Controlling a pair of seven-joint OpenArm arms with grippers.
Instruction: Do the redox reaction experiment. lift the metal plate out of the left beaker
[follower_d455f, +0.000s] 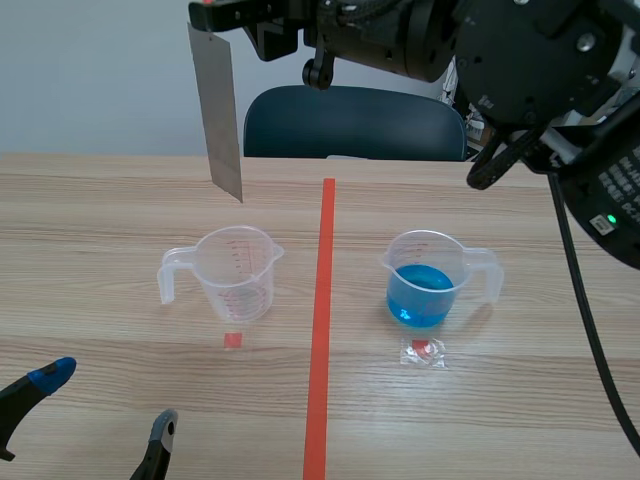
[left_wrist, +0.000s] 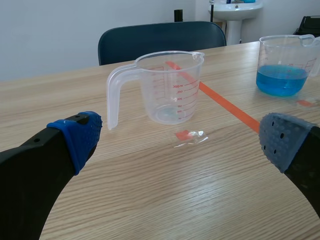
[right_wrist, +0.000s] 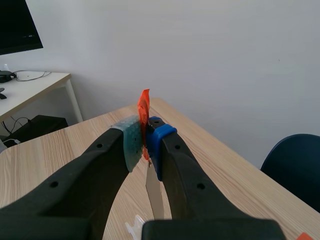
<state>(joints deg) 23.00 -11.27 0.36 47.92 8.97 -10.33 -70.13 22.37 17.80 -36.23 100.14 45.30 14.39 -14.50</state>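
1. Left beaker (follower_d455f: 232, 270): on table (follower_d455f: 100, 200), left of tape line (follower_d455f: 322, 320).
2. Right beaker (follower_d455f: 430, 280): right of line; liquid inside.
3. Metal plate (follower_d455f: 217, 110): hanging above left beaker, clear of it, pinched in right gripper (follower_d455f: 215, 12).
4. Left gripper (follower_d455f: 110, 397): low, before left beaker.
5. Chair (follower_d455f: 350, 125): behind table.

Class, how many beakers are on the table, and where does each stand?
2. One clear beaker stands left of the orange tape line; the beaker of blue liquid stands right of it. Nothing seems hidden.

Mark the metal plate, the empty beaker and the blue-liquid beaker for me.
metal plate (follower_d455f: 221, 115): scene view, middle of its flat face.
empty beaker (follower_d455f: 238, 280): scene view, front wall.
blue-liquid beaker (follower_d455f: 418, 297): scene view, wall over the liquid.
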